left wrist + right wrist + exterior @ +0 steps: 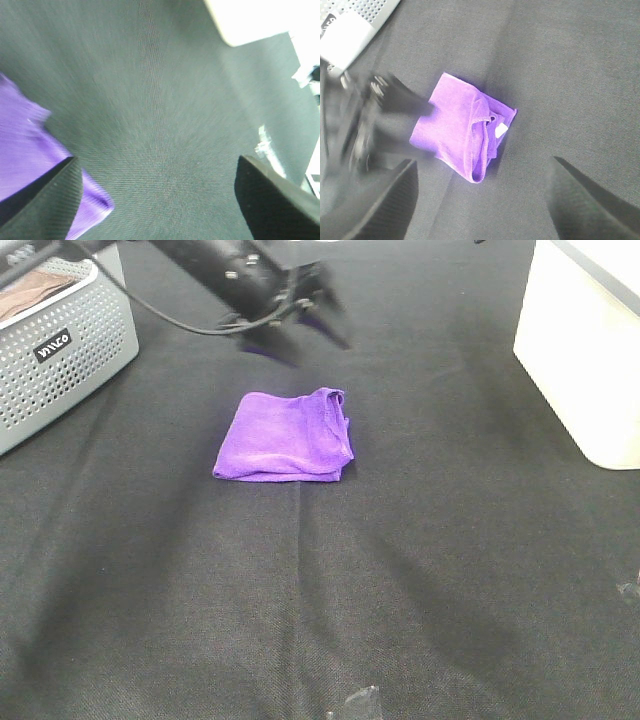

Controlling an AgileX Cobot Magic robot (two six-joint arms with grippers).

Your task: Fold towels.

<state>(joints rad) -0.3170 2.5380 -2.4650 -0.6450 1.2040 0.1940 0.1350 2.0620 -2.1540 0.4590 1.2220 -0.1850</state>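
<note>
Black tabletop nearest. Purple towel folded, top layer rumpled, may spring open. Left hand open, empty, blurred above it. Right hand open, empty.

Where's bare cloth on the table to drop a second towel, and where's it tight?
Free: the wide front strip of black tablecloth below the towel, and the patch between the towel and the white box. Tight: the back left, where the left gripper hangs between the grey basket and the towel.
</note>
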